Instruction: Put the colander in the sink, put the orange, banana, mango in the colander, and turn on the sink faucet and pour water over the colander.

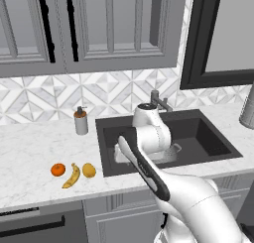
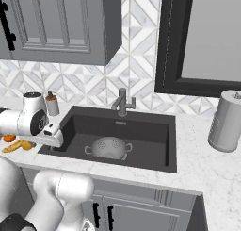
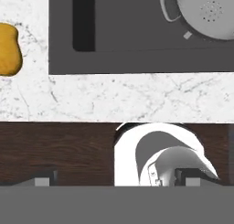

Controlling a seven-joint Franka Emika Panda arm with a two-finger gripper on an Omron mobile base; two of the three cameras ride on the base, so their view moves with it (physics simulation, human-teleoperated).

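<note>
Left base view: arm hides colander (image 1: 171, 150).

One colander (image 2: 109, 147), one orange (image 1: 58, 169), one banana (image 1: 72, 176), one mango (image 1: 89, 170), one soap dispenser (image 1: 81, 121).

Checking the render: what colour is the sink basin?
Dark charcoal sink, clearest in the right base view.

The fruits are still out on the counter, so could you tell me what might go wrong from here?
1. The orange, banana and mango lie close together; picking one could nudge a round neighbour into rolling.
2. The colander sits toward the front of the sink, not under the faucet; water may miss it.
3. A dropped fruit could land beside the colander in the basin.
</note>
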